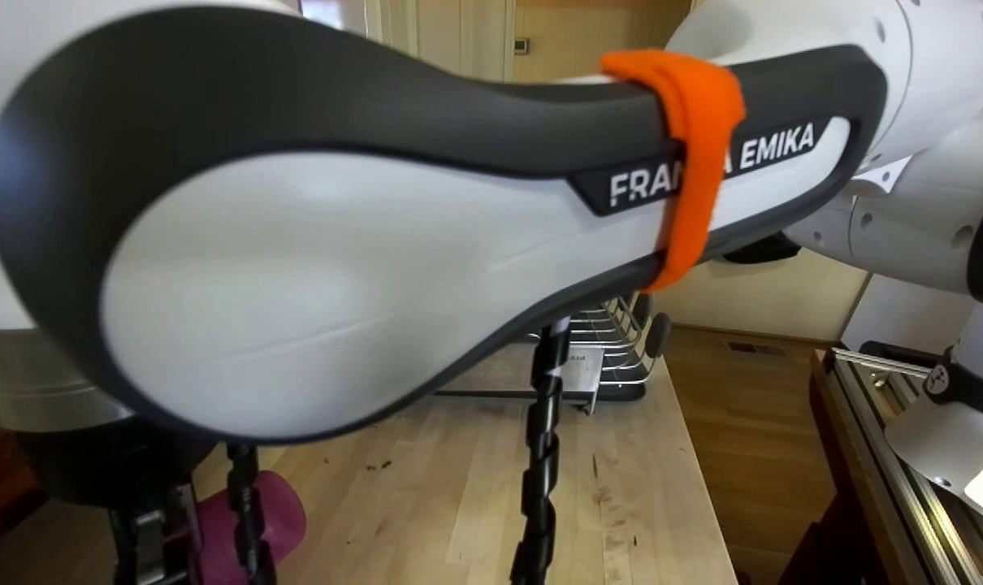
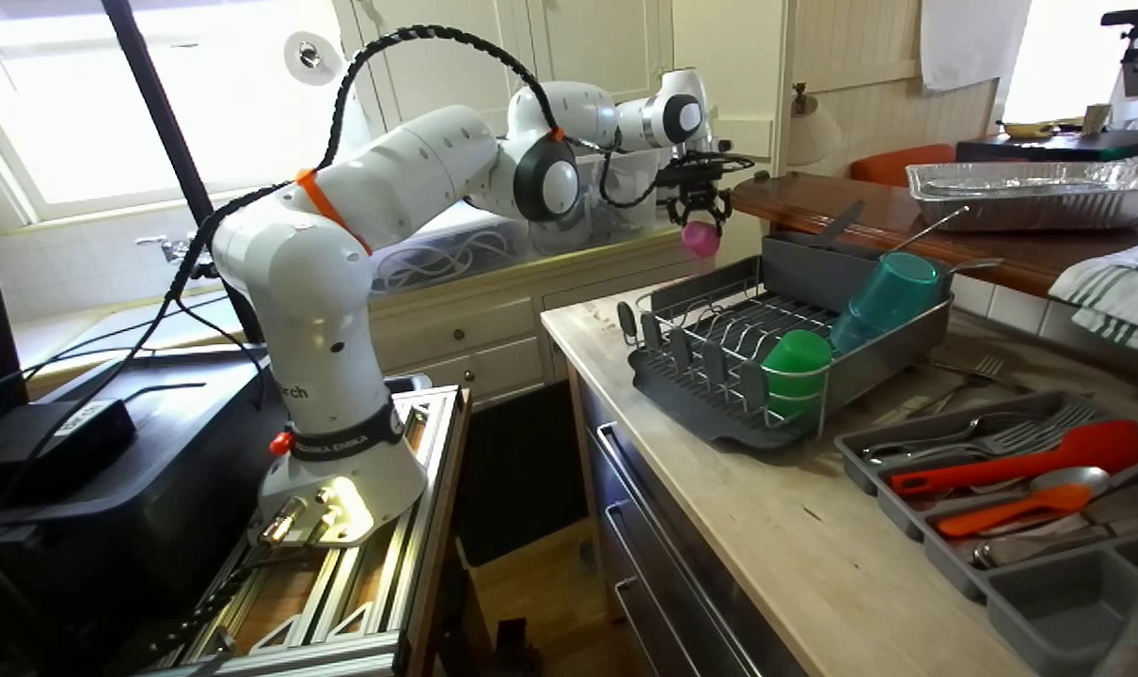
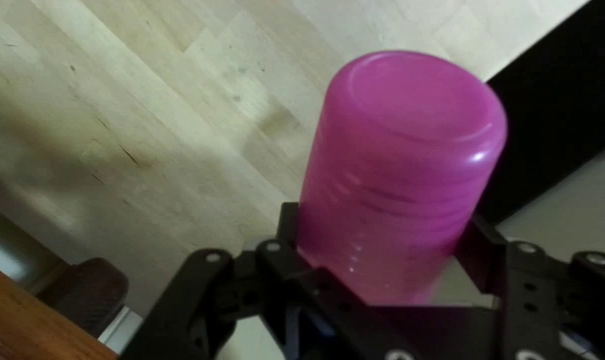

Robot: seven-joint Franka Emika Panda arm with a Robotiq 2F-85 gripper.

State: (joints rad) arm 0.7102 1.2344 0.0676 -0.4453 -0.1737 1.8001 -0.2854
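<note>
In an exterior view, pink cup (image 1: 282, 513) partly behind a black cable (image 1: 246, 505).

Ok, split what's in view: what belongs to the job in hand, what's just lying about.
In the job:
gripper
pink cup, in its grip

Seemingly just lying about:
green cup and teal cup, in the dish rack
cutlery tray
red spatula, in that tray
foil pan
towel

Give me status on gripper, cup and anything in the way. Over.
Gripper closed on pink cup. Cup tilted, held off the counter. Possible obstacle: dish rack, standing apart from cup.
</note>
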